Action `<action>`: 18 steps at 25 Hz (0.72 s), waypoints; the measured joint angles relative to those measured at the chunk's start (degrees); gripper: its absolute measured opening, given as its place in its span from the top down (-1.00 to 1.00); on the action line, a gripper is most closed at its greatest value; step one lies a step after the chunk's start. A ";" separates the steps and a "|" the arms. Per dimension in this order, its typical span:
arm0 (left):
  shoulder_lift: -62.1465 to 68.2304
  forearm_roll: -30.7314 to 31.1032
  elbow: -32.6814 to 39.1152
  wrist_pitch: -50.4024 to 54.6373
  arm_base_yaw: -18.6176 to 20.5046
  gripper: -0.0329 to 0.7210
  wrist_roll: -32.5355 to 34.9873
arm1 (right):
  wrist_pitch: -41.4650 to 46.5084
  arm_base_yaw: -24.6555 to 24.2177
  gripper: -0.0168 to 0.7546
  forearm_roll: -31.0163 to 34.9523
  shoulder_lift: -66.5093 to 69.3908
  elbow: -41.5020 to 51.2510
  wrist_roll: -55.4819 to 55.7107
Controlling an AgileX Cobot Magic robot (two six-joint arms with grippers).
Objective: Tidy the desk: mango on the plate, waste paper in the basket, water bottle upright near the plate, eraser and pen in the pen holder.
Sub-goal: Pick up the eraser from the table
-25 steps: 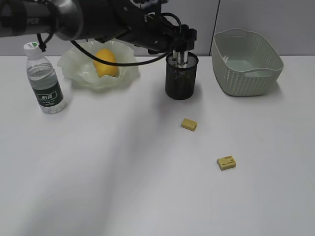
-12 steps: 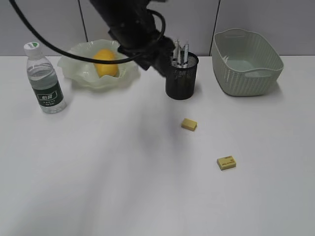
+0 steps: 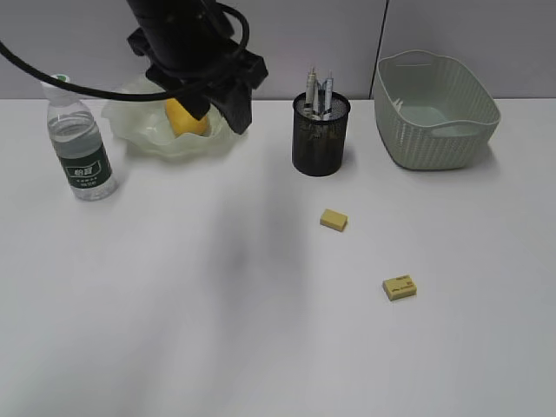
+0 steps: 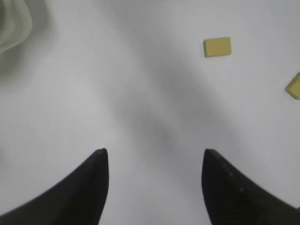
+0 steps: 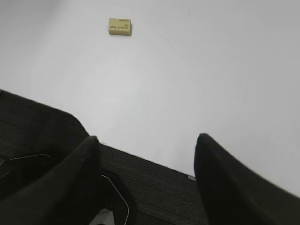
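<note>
Withdrawn from the pen holder (image 3: 321, 135), the left arm's spread, empty fingers (image 4: 154, 157) are hung above the worktop (image 4: 140, 93); ahead to their right lies the light, stiff eraser (image 4: 217, 47), best pinched across its short sides.

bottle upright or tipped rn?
Upright. The water bottle stands on its base on the desk, white cap on top, just left of the plate.

The left tool (image 3: 213, 111) covers part of the mango (image 3: 182, 119) and the plate (image 3: 143, 130). One eraser (image 4: 294, 86) is cut off at the left wrist view's edge.
</note>
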 joint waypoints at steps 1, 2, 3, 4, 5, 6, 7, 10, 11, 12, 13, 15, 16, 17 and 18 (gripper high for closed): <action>-1.39 0.01 1.49 -0.05 0.00 -0.35 -0.04 | 0.00 0.00 -0.33 0.00 0.00 0.00 0.00; -2.90 0.01 3.34 -0.04 0.00 -0.35 -0.12 | 0.00 0.00 -0.33 0.00 0.00 0.00 0.06; -4.55 0.01 5.18 -0.11 0.00 -0.34 -0.19 | 0.00 0.00 -0.33 0.00 0.00 0.00 0.06; -6.08 0.07 7.81 -0.11 0.00 -0.34 -0.19 | 0.00 0.00 -0.33 0.00 0.00 0.00 0.06; -8.02 0.12 10.77 -0.11 0.00 -0.33 -0.19 | -0.04 0.00 -0.33 0.00 0.00 0.00 0.06; -10.08 0.19 14.04 -0.11 0.00 -0.33 -0.19 | -0.04 0.00 -0.33 0.00 0.00 0.00 0.06; -11.91 0.30 16.90 -0.11 0.00 -0.33 -0.19 | -0.04 0.00 -0.33 0.00 0.00 0.00 0.06; -19.35 0.42 27.41 -0.45 0.00 -0.33 -0.19 | -0.04 0.00 -0.33 0.00 0.00 0.00 0.06; -21.68 0.36 31.10 -1.29 0.00 -0.32 -0.19 | -0.04 0.00 -0.33 0.00 0.00 0.00 0.06; -24.60 0.31 34.64 -2.36 0.00 -0.31 -0.19 | -0.04 0.00 -0.33 0.00 0.00 0.00 0.06; -27.73 0.31 38.01 -3.82 0.00 -0.29 -0.19 | -0.04 0.00 -0.33 0.00 0.00 0.00 0.06; -33.60 0.24 43.77 -6.77 0.00 -0.26 -0.19 | -0.04 0.00 -0.33 0.00 0.00 0.00 0.06; -36.94 0.24 46.78 -8.09 0.00 -0.26 -0.19 | -0.04 0.00 -0.33 0.00 0.00 0.00 0.06; -40.35 0.24 49.68 -9.47 0.00 -0.25 -0.19 | -0.04 0.00 -0.33 0.00 0.00 0.00 0.06; -43.32 0.24 52.02 -10.93 0.00 -0.25 -0.19 | -0.04 0.00 -0.33 0.00 0.00 0.00 0.06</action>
